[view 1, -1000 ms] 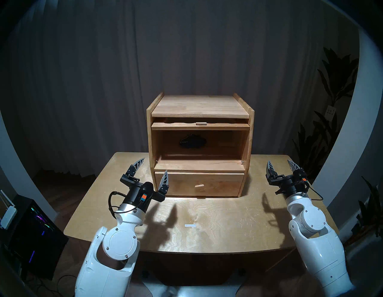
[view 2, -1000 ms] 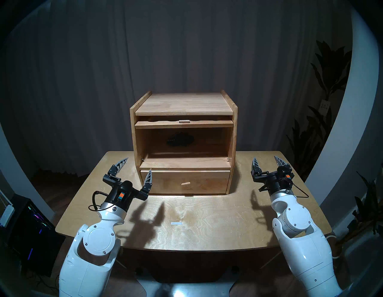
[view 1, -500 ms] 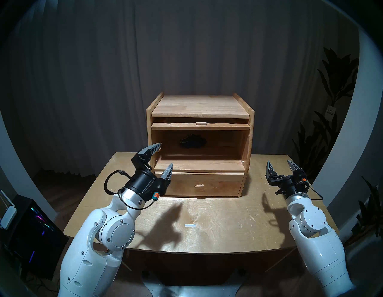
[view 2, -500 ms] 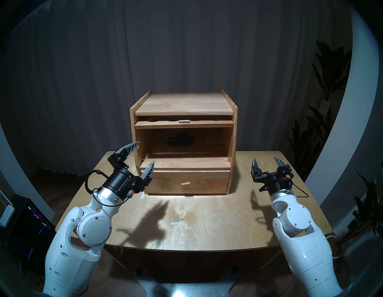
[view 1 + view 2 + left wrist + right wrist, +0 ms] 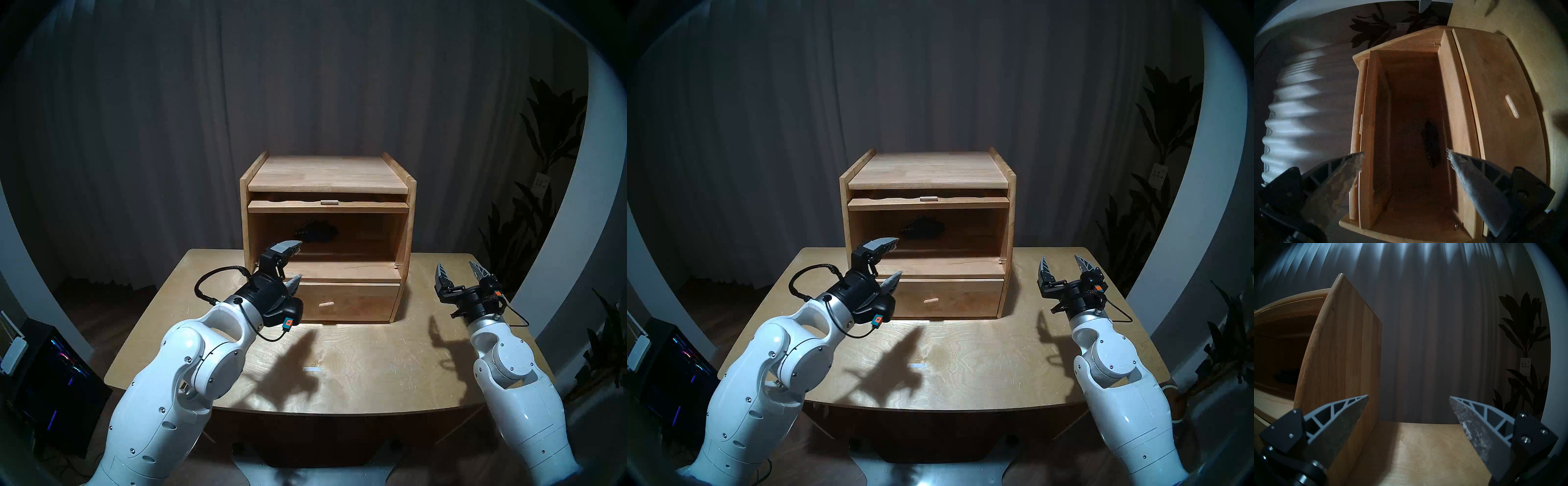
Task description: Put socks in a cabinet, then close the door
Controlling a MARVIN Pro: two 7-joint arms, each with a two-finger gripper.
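Table [image 5: 356,373]: wooden, bearing cabinet [image 5: 327,173].
Socks [image 5: 315,232]: soft, light, deep inside cabinet.
Door [image 5: 327,206]: stiff; take tab handle [image 5: 328,202].
Left gripper [image 5: 296,263]: wide, empty, before cabinet.

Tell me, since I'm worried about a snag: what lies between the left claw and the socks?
Nothing: only the bare wooden shelf floor of the open cabinet separates the open left claw from the socks, seen in the left wrist view.

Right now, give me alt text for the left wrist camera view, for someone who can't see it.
Turned on its side, the view looks into the open upper compartment of a light-wood cabinet, where dark socks lie inside. The left gripper is open and empty before the opening. The door is slid in under the top; the drawer is shut.
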